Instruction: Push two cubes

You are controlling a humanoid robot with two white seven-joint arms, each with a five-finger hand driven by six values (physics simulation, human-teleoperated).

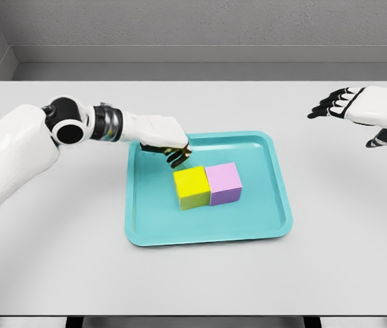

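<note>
Yellow cube (191, 187) and pink cube (224, 183) sit touching, side by side, in a teal tray (275, 205) on the bench; the left hand (169, 147), fingers curled and empty, hovers just behind the yellow one, far nearer than the spread right hand (357, 106).

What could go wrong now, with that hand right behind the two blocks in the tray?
The left hand sits off toward the yellow block's far corner, so a push might turn it away from the pink block instead of moving both. The hand might also drag the tray across the table.
</note>
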